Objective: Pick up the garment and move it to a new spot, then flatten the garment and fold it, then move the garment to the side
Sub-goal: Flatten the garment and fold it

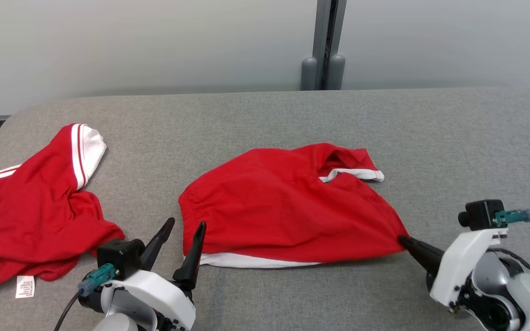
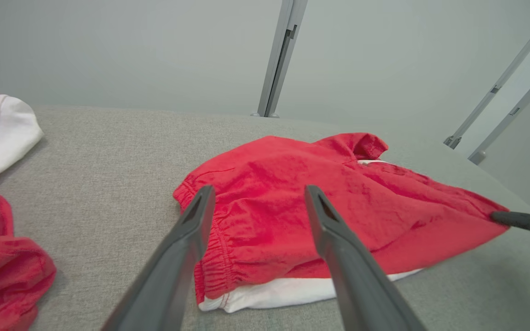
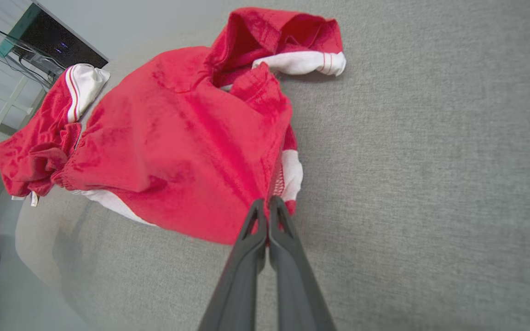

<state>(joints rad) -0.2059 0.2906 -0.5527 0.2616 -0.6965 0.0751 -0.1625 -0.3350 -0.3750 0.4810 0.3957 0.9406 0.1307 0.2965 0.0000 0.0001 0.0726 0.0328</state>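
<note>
Shorts lie mid-frame, not yet folded; right pincer pinches their corner, left pincer gapes empty nearby.

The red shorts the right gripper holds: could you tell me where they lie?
Head view: the red shorts lie centred on the grey table, right of the other red garment, beside the open left gripper.

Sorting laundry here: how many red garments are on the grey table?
2. One red garment lies in the middle of the table, a corner pinched by the right pincer. The other garment lies crumpled at the left edge. Any beneath would be hidden.
</note>
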